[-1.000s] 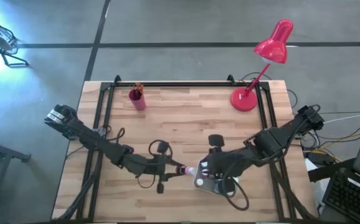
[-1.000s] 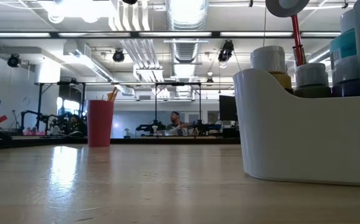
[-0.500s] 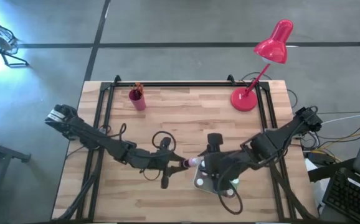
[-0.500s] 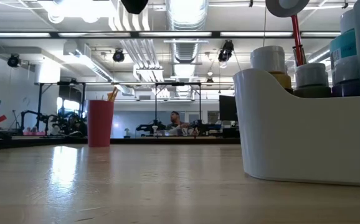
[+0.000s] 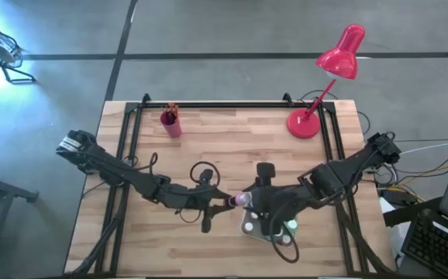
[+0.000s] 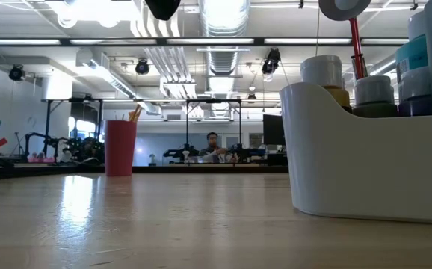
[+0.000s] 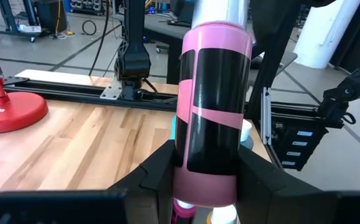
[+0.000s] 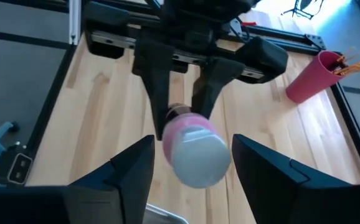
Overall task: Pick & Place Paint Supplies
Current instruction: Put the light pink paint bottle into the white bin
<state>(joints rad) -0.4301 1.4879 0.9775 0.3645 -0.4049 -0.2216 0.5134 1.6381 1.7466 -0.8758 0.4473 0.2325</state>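
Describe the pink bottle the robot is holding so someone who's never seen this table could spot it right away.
Start at the wooden table and find where the two dark arms meet near its front middle, just beside the white caddy of paint bottles. There the left gripper holds the pink bottle off the table. Unlike the caddy's bottles, it has a pink-and-black label, lies sideways, and points its white cap at the right gripper.

Caddy (image 6: 365,149) cut off, low view.
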